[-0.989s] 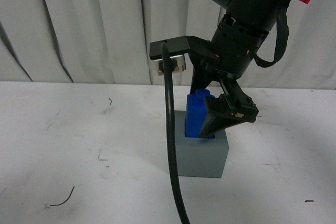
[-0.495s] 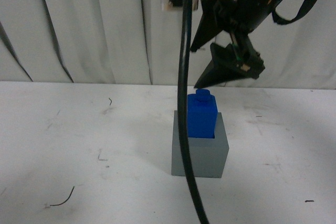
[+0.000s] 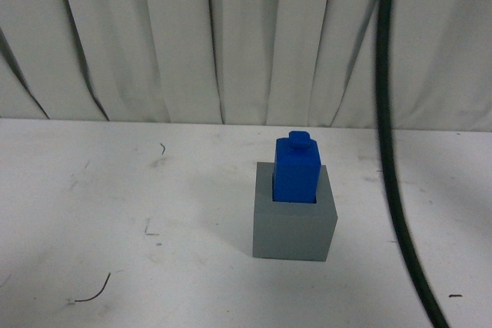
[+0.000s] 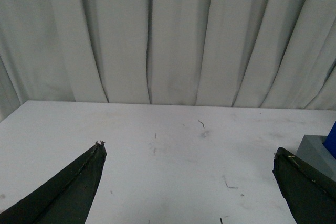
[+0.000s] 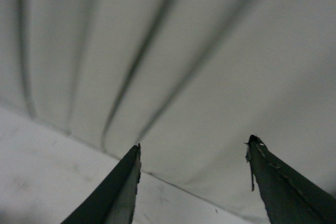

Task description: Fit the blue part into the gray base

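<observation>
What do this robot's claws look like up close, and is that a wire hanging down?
Each claw has two dark, nearly black fingers tapering to points: the left claw and right claw look alike. A thick dark cable hangs down the front view.

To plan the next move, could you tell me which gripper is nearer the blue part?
Probably left: the open left gripper is well above the table, but its camera shows the base holding the blue part. The right gripper is raised, facing curtain and part of the table.
</observation>
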`<action>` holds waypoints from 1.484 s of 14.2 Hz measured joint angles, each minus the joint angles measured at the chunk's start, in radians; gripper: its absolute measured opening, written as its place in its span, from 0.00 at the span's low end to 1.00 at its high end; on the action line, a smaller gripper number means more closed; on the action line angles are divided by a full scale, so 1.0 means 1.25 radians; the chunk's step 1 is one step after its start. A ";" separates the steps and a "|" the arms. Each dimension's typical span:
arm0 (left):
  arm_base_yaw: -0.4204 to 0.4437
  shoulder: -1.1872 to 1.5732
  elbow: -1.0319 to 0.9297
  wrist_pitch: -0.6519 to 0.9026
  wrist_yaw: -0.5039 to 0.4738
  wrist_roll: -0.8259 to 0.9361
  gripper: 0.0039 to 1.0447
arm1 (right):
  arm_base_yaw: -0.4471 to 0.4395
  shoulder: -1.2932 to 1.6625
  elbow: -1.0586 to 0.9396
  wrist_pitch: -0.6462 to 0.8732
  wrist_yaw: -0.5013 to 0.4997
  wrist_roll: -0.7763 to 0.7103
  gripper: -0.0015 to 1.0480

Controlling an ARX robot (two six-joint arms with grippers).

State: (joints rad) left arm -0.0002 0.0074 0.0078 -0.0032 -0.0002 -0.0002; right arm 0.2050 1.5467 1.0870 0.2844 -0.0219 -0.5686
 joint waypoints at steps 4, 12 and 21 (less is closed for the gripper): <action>0.000 0.000 0.000 0.000 0.000 0.000 0.94 | -0.161 -0.407 -0.493 0.203 0.026 0.407 0.17; 0.000 0.000 0.000 0.000 0.000 0.000 0.94 | -0.164 -0.921 -0.818 0.032 0.017 0.443 0.02; 0.000 0.000 0.000 0.000 0.000 0.000 0.94 | -0.164 -1.085 -0.861 -0.074 0.017 0.443 0.02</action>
State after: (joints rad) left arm -0.0002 0.0074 0.0078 -0.0032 -0.0002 -0.0002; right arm -0.0002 0.1902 0.0113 0.1921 -0.0002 -0.0147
